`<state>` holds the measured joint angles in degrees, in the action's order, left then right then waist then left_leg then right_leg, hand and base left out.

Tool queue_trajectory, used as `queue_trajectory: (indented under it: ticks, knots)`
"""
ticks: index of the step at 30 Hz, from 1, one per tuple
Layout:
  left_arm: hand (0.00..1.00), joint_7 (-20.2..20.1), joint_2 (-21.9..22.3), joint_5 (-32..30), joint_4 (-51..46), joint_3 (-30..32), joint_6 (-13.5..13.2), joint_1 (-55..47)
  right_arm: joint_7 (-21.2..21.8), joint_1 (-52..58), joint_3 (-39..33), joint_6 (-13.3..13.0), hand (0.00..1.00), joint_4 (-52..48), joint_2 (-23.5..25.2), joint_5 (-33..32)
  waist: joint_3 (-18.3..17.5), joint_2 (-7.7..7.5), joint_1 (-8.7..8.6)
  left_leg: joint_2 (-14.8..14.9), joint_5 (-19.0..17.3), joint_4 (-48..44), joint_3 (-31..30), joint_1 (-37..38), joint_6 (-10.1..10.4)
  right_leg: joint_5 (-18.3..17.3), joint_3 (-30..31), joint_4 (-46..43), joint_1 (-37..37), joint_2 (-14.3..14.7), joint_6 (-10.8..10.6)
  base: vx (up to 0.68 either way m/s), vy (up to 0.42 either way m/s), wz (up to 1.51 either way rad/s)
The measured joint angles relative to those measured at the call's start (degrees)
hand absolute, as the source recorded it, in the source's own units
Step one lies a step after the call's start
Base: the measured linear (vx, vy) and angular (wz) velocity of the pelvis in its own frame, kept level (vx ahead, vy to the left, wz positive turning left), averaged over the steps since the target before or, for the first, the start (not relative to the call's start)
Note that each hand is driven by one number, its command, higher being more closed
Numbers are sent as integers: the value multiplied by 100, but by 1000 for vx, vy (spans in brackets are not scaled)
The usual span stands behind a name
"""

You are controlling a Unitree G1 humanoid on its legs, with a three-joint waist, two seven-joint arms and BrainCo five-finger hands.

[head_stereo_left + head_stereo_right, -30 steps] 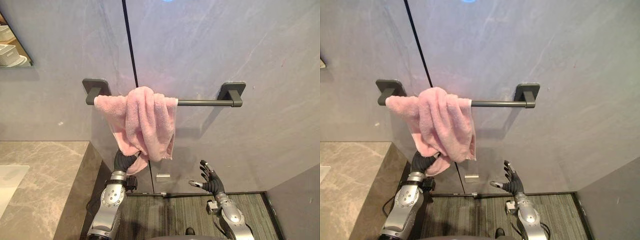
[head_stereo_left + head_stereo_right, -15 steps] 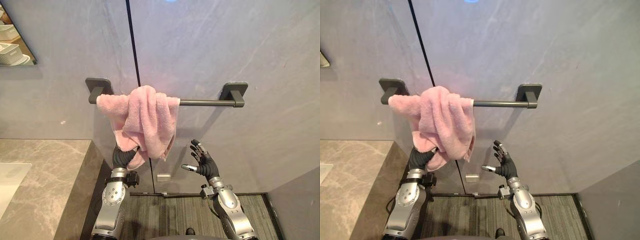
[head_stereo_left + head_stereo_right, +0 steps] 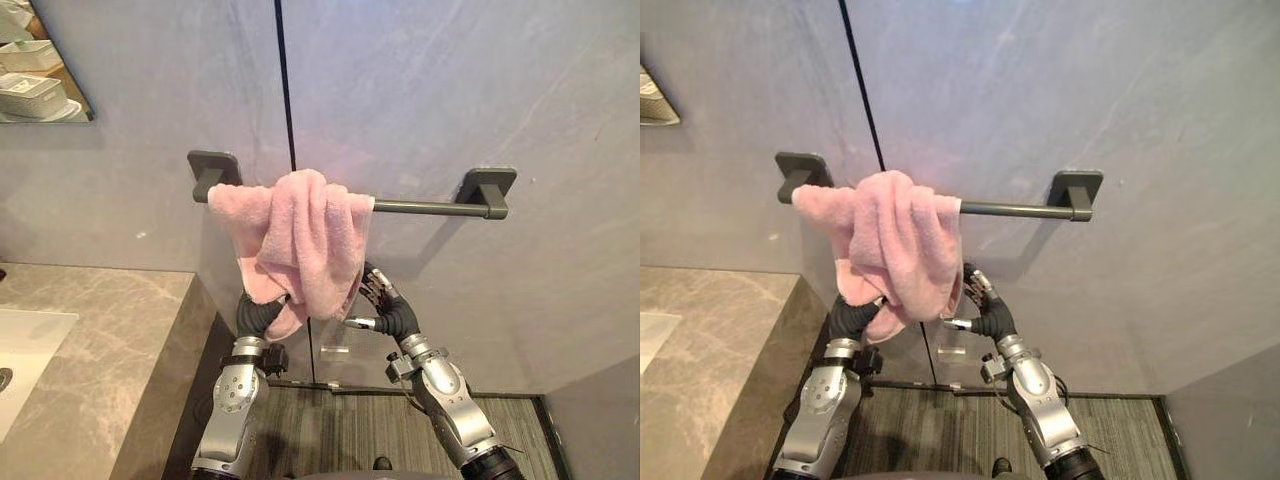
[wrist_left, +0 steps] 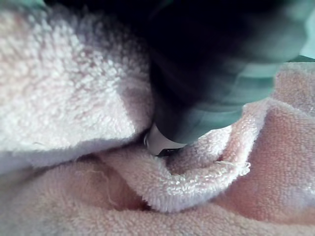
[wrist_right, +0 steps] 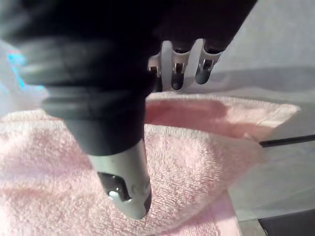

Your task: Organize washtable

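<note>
A pink towel [image 3: 305,235] hangs bunched over the left half of a dark towel bar [image 3: 420,207] on the grey wall. My left hand [image 3: 258,312] is up under the towel's lower end. In the left wrist view its thumb [image 4: 160,142] presses into a fold of towel [image 4: 74,98], pinching the cloth, and a tail of cloth hangs beside the hand. My right hand [image 3: 385,312] is raised at the towel's lower right edge, open. Its straight fingers [image 5: 177,64] reach toward the towel [image 5: 197,162], and the thumb lies over it.
A marble counter [image 3: 90,340] with a white sink basin [image 3: 20,355] runs along the left. A mirror [image 3: 40,70] sits at the upper left. A small wall plate [image 3: 335,350] is low behind the arms, above the striped floor [image 3: 350,430].
My right hand rose from low near the floor to the towel's lower right edge. My left hand kept the towel's lower end and lifted it slightly. The camera shifted.
</note>
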<state>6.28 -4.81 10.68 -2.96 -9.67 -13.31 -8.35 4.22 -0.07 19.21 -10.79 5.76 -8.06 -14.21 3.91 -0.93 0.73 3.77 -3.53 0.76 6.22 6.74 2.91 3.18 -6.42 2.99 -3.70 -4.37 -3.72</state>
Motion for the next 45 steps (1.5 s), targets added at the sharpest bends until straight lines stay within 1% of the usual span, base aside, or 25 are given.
queue_trajectory:
  ticks: [3,7,10,11,22,32,45]
  knots:
    - [100,-3,-4,2,2,0,-31,-94,-5,-105,0,0,0,94,24,-56,4,-8,5,4,0,1,-33,-16,1,-8,-30,0,0,3,5,-17,-15,5]
    - [100,-7,-80,23,3,-58,-49,-169,-15,-272,3,3,0,244,30,-104,56,-86,10,5,1,-20,-107,-73,2,-18,-96,0,3,3,14,-13,-12,9]
    - [100,-10,-108,66,3,-115,-49,-169,-17,-377,39,5,0,312,37,-104,62,-98,14,4,1,-33,-130,-94,2,-21,-94,0,3,2,17,-7,-4,5]
    - [100,-10,-110,95,3,-115,-50,-169,-23,-461,105,5,100,397,43,-104,62,-98,8,5,1,-37,-130,-95,2,-21,-93,0,3,2,18,0,0,0]
    - [100,-14,-115,101,4,-123,-50,-171,-28,-641,157,12,100,469,82,-104,66,-104,27,20,-1,-74,-150,-134,3,-24,-99,0,10,12,23,-19,-5,1]
    - [100,-15,-113,103,3,-119,-50,-170,-18,-653,111,11,100,468,89,-174,118,-199,38,19,-1,-84,-153,-217,4,-25,-96,-7,91,15,25,0,0,0]
    - [100,-14,-108,101,3,-92,-50,-170,-13,-602,72,11,100,468,88,-194,119,-199,27,27,-1,-103,-138,-194,3,-48,-61,-86,106,16,40,-5,-1,0]
